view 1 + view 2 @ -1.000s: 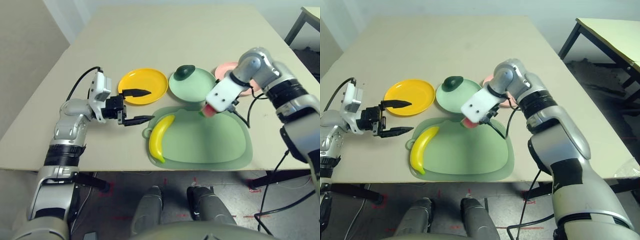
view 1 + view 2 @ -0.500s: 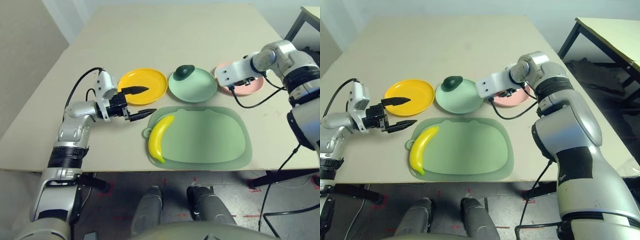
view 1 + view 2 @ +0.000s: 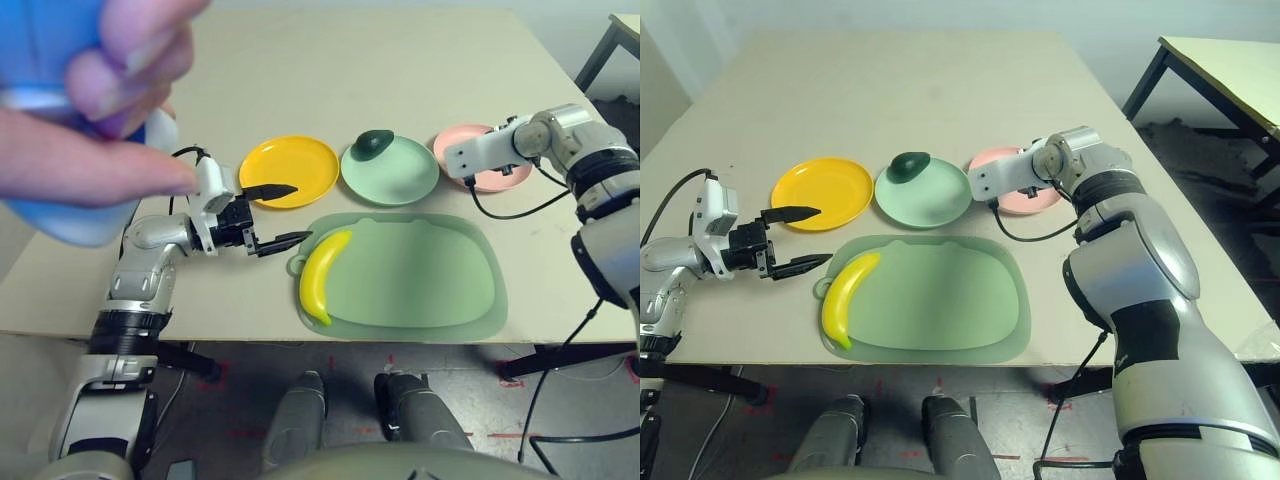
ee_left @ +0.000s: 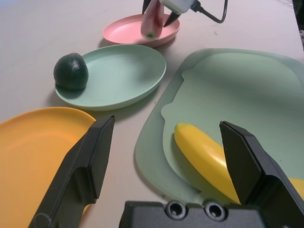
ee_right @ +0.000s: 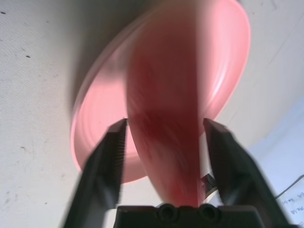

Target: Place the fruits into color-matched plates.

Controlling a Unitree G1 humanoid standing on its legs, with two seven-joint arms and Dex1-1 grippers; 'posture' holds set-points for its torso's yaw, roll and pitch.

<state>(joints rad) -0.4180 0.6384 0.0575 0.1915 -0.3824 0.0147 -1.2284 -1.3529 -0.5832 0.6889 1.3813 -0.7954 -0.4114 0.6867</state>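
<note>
At the upper left of the left eye view, a person's hand (image 3: 95, 110) holding something blue is seen blurred, close to the camera. Below it, the left gripper (image 3: 277, 214) is held with its two smooth, black, tapered fingers spread wide and nothing between them, one tip over the rim of the yellow-orange plate (image 3: 300, 166) and the other beside the tab of the light green mat (image 3: 420, 290).

The mat is a thin, flat, matte sheet with rounded corners, and the curved, smooth yellow banana (image 3: 320, 276) is seen lying along its left edge. The yellow-orange plate, round, shallow and shiny, is placed left of centre with nothing on it. Next to it, the pale mint green plate (image 3: 395, 175) is seen with the dark green, matte, oval avocado (image 3: 374, 143) resting on its far rim.

At the right, the pink plate (image 3: 1025, 200) is seen under the right gripper (image 4: 157, 18). In the right wrist view, the red watermelon wedge (image 5: 166, 142) is clamped between the ribbed black fingers (image 5: 107, 161), just over the pink plate.

No writing can be read.
</note>
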